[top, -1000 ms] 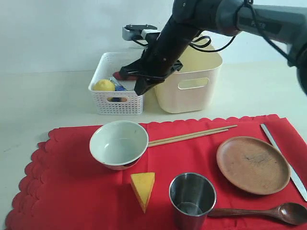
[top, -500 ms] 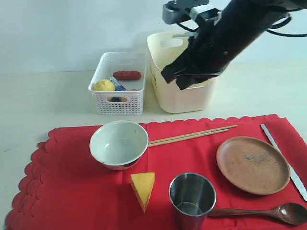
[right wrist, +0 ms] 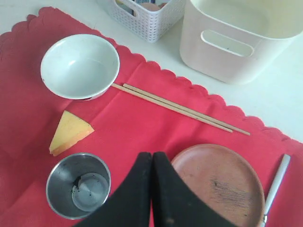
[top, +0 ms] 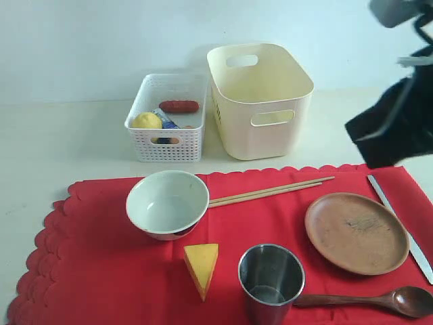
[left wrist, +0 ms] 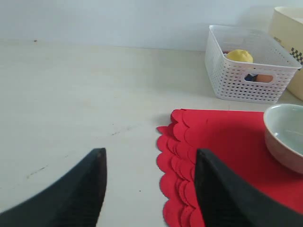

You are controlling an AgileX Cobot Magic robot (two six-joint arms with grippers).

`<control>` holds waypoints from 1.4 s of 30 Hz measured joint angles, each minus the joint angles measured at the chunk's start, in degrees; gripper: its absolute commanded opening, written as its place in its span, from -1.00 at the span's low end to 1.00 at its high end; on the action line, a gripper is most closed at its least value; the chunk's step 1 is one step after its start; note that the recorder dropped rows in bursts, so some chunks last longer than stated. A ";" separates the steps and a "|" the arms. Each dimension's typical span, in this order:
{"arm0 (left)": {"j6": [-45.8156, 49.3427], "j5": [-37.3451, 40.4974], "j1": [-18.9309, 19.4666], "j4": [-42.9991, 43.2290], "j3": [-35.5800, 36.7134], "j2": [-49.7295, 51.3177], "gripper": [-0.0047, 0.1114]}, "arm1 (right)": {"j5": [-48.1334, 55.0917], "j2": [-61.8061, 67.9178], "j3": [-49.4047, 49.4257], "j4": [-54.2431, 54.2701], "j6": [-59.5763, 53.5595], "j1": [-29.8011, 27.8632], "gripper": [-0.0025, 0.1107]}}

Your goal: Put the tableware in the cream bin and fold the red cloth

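Both fingers of the right gripper [right wrist: 152, 189] are pressed together, empty, above the brown round plate [right wrist: 227, 184]; those of the left gripper [left wrist: 149, 189] are held apart beside the red cloth [left wrist: 222, 137]. Tableware collection is judged unstarted: opening and lowering are called for. The cream bin [top: 270, 132] stands beyond the cloth.

You have the cloth [top: 101, 271] spread on the front of the desk [top: 67, 142], with two containers behind it: the perforated basket [top: 166, 145] on the left and the tall bin [top: 270, 128] just beside it on the right. A lemon [top: 147, 120] and a sausage [top: 179, 106] lie in the basket. On the cloth, the bowl [top: 167, 203] sits back left and the chopsticks [top: 270, 191] lie to its right. The plate [top: 356, 232] sits farther right, with the knife [top: 418, 254] along its right side. At the front, the cheese wedge [top: 201, 266] is left of the cup [top: 271, 281], and the spoon [top: 379, 300] lies to the cup's right.
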 measured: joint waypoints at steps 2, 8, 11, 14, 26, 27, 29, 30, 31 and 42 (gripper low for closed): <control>0.00 0.00 0.00 0.00 0.00 0.00 0.02 | 0.00 -4.89 2.29 -0.85 0.70 0.00 -0.96; 0.00 0.00 0.00 0.00 0.00 0.00 0.02 | 0.00 -18.97 8.29 -1.70 1.60 0.00 -0.96; 0.00 0.00 0.00 0.00 0.00 0.00 0.02 | 0.00 -24.34 10.24 -2.06 2.21 0.00 -0.96; 0.00 0.00 0.00 0.00 0.00 0.00 0.02 | 0.83 -28.53 11.10 -2.16 2.43 0.00 -0.96; 0.00 0.00 -0.34 0.00 0.00 0.00 0.02 | 4.25 -42.71 11.46 -2.36 2.43 0.00 -0.96; 0.00 0.00 -0.34 0.00 0.00 0.00 0.02 | 4.25 -43.88 11.46 -2.36 2.43 0.00 -0.96; 0.00 0.00 -0.34 0.00 0.00 0.00 0.02 | 4.25 -46.13 11.97 -2.36 2.52 0.00 -0.96; 0.00 0.00 -0.34 0.00 0.00 0.00 0.02 | 4.25 -47.15 12.45 -2.36 2.52 0.00 -0.96; 0.00 0.00 -0.34 0.00 0.00 0.00 0.02 | 4.13 -48.08 12.94 -2.36 2.52 0.00 -0.96; 0.00 0.00 -0.34 0.00 -0.15 0.25 0.02 | -2.02 -51.36 15.95 1.02 3.11 0.00 -0.96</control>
